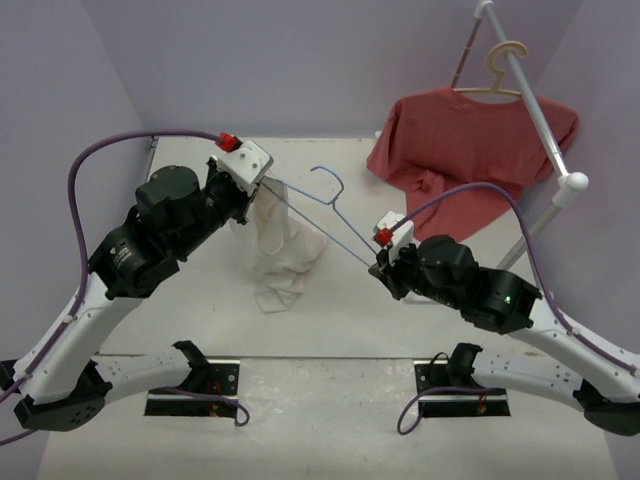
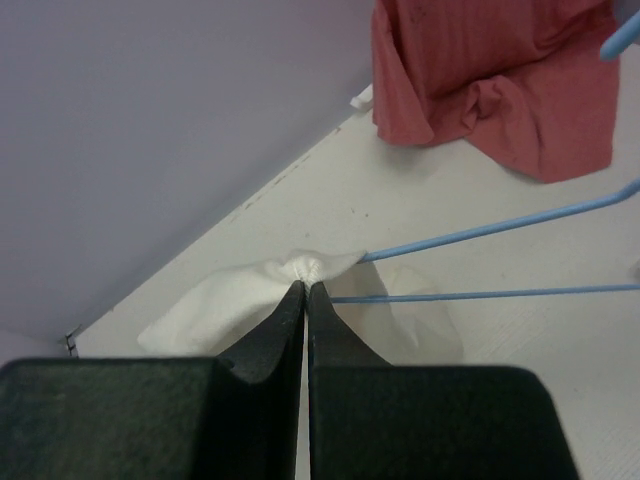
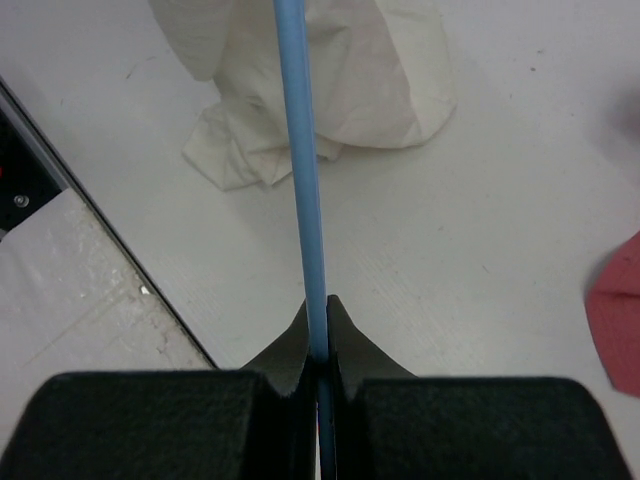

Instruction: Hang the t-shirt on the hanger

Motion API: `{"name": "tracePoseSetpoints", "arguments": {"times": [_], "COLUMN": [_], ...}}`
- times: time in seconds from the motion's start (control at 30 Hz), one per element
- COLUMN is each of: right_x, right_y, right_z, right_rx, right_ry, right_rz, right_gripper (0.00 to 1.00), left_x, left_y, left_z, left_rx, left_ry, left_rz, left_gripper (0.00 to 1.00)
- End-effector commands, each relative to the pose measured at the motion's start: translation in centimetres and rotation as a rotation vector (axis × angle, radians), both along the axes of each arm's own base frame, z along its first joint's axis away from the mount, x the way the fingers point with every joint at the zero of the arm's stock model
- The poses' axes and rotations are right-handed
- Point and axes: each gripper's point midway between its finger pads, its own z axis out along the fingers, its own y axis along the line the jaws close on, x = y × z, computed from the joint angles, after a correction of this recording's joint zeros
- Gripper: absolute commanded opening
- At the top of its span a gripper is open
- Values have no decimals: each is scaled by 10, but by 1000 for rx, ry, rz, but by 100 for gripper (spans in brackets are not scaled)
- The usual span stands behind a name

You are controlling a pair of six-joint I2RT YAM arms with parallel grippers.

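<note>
Now: my right gripper [image 3: 318,305] clamps blue wire hanger [image 3: 298,150], long axis running away toward my left gripper [image 2: 305,288], clenched on cream t-shirt [image 1: 285,250] bunched at hanger's far tip, rest drooping onto table [image 1: 180,315].

robot lab: lilac-walled booth [image 1: 300,60] around two bolted arms [image 1: 150,240].
</note>
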Motion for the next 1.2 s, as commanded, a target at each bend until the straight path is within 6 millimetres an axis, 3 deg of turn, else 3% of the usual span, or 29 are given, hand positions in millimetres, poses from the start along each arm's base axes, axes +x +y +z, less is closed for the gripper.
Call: {"name": "tracePoseSetpoints", "arguments": {"times": [0.0, 0.17, 0.37, 0.6, 0.7, 0.83, 0.9, 1.0, 1.07, 1.17], "right_x": [-4, -20, -19, -5, -13, -39, -39, -44, -45, -27], "right_y": [-10, -21, -23, -2, 16, 42, 40, 37, 39, 48], "right_z": [16, 10, 24, 18, 13, 16, 12, 8, 17, 33], "right_rx": [125, 159, 173, 126, 134, 191, 177, 171, 206, 244], "right_ry": [14, 41, 9, 20, 41, 43, 35, -7, -31, -73], "right_rz": [-70, -45, -43, -41, 56, 283, 281, 331, 340, 280], "right_gripper": [0, 0, 0, 0, 0, 0, 0, 0, 0, 0], "left_x": [23, 32, 31, 26, 20, 19, 18, 7, -5, -25], "left_y": [10, 6, -24, -42, -45, -40, -32, -30, -42, -67], "left_z": [16, 16, 1, -6, 2, 13, 17, 19, 19, 16], "left_rx": [-79, -81, -71, -82, -107, -93, -71, -43, -53, -104], "left_ry": [-51, -62, -4, 44, 28, -10, -18, -24, -12, 26], "left_rz": [163, 180, 57, -26, -61, -59, -38, -86, -178, -347], "left_gripper": [0, 0, 0, 0, 0, 0, 0, 0, 0, 0]}}
